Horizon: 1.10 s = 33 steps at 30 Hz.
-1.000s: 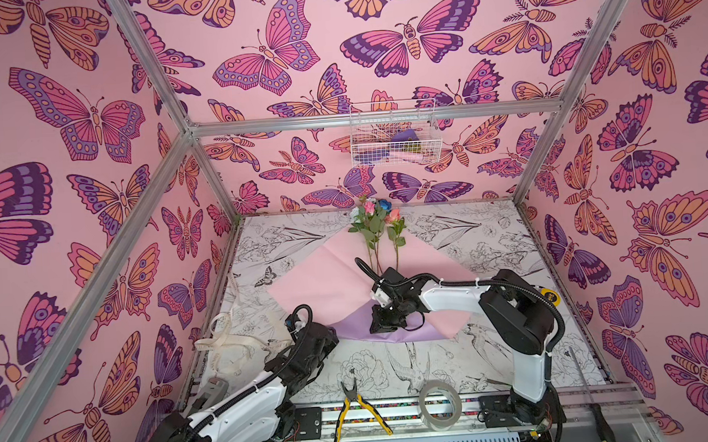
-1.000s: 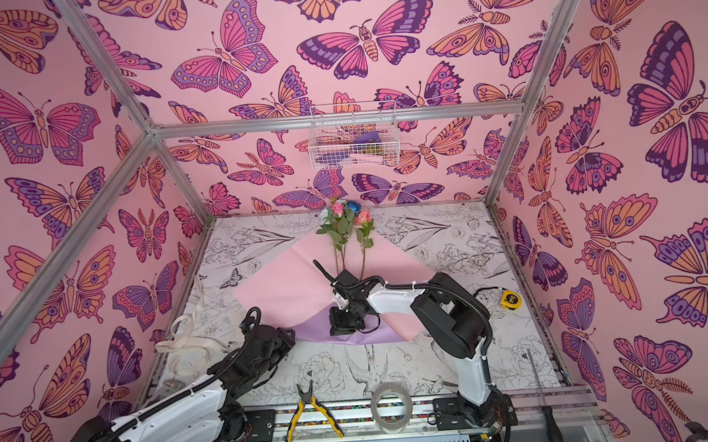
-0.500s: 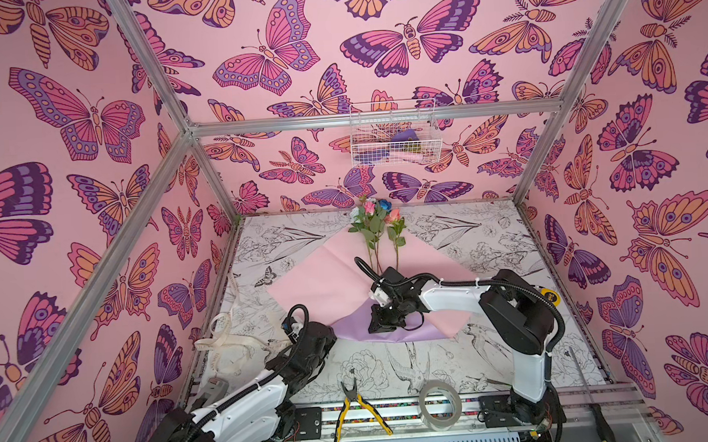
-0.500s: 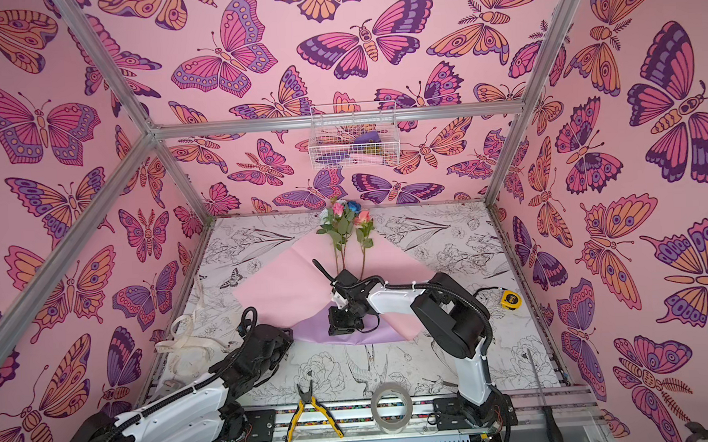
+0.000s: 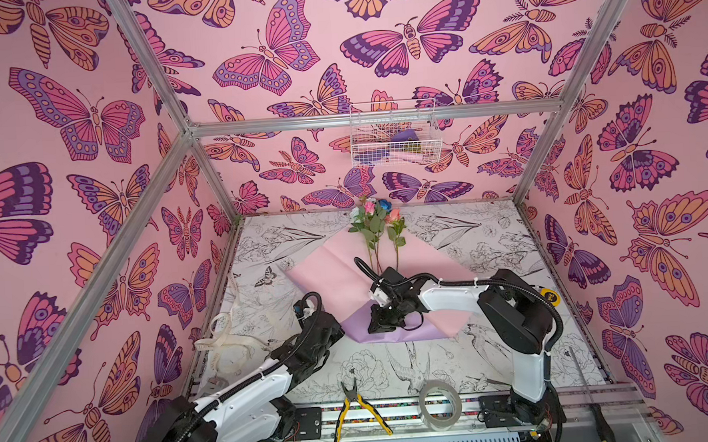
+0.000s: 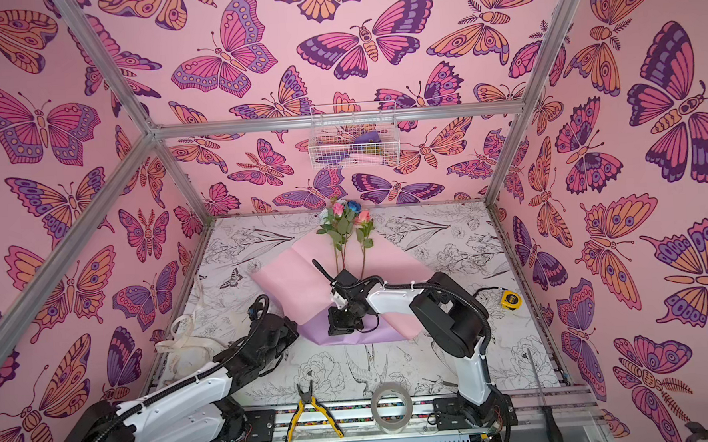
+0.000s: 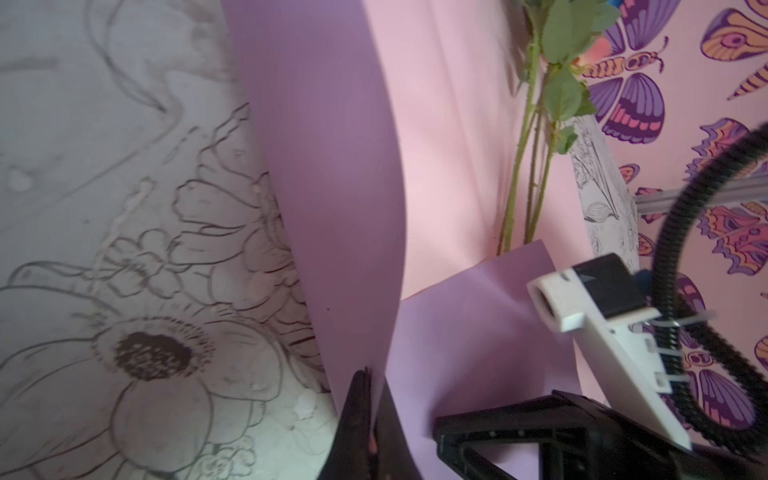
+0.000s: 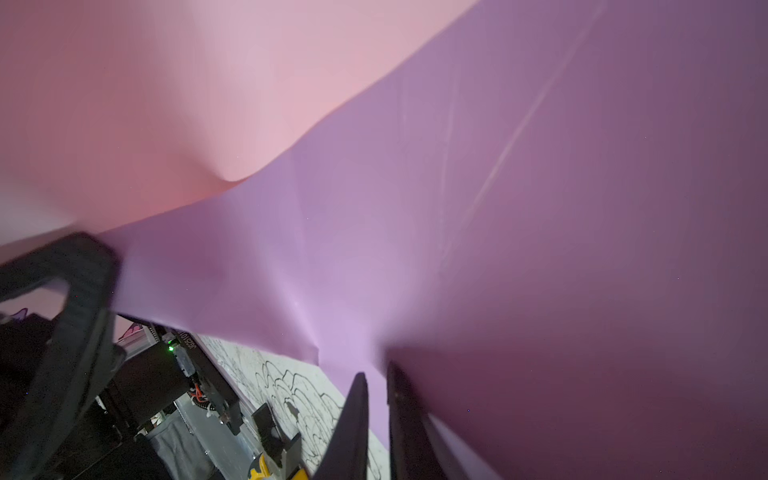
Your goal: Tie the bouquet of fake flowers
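**While both grippers pinch the paper, the flowers lie on it mid-table**

Where the rail [image 5: 399, 411] runs along the near edge, three tools sit. Yellow-handled pliers [image 5: 356, 409] are just left of a roll of tape [image 5: 425, 405], and a screwdriver [image 5: 604, 425] lies well off to the right.

Left gripper [image 7: 372, 380]: jaws together, clamped on the lilac edge of the paper [image 5: 330, 269] at its near-left side. In the left wrist view that edge curls up off the table [image 5: 490, 240].

Right gripper [image 8: 376, 372]: jaws nearly together, with a pinch of the lilac flap between them. In both top views it points down at the near end of the sheet, where the lilac underside is folded over the pink face.

Ribbon [image 5: 205, 344]: a loose cream tangle on the table's left side, apart from the paper and beside the left arm.

A yellow tape measure [image 6: 508, 299] is near the right wall.

Paper: spread flat mid-table with the pink face up.

Flowers [image 5: 375, 225]: they lie along the middle of the sheet. The stems run under the right wrist, and the heads pass the paper's far edge close to the back wall. Pink, blue and coral heads are clear, and the white one is partly hidden.

Farthest back, a wire basket [image 5: 365, 146] hangs on the back wall. I cannot make out what is in it.
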{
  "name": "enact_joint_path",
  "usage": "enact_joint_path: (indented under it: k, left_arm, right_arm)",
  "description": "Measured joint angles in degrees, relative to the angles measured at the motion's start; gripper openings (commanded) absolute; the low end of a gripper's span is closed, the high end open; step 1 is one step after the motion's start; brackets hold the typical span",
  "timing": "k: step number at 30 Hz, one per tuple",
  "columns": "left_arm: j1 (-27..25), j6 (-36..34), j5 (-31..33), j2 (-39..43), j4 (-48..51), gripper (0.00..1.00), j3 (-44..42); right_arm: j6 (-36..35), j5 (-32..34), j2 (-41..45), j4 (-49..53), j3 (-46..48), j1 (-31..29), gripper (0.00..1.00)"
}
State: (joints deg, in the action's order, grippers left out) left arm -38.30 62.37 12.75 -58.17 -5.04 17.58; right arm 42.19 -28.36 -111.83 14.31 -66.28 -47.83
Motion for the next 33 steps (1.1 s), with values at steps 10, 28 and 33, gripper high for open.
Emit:
enact_joint_path:
  k: [10, 28, 33]
  left_arm:
    - [-5.66, -8.15, -2.67, -7.23, -2.89, 0.00, 6.47]
    - [-6.40, -5.01, -7.21, -20.72, -12.20, 0.00, 8.81]
    - [-6.40, -4.66, -7.43, -21.55, -13.77, 0.00, 8.83]
  right_arm:
    - [0.37, -0.13, -0.63, -0.11, -0.31, 0.04, 0.14]
    - [0.17, 5.75, 8.20, 1.84, 2.62, 1.31, 0.17]
    - [0.17, 8.70, 11.47, 3.10, 4.00, 2.03, 0.20]
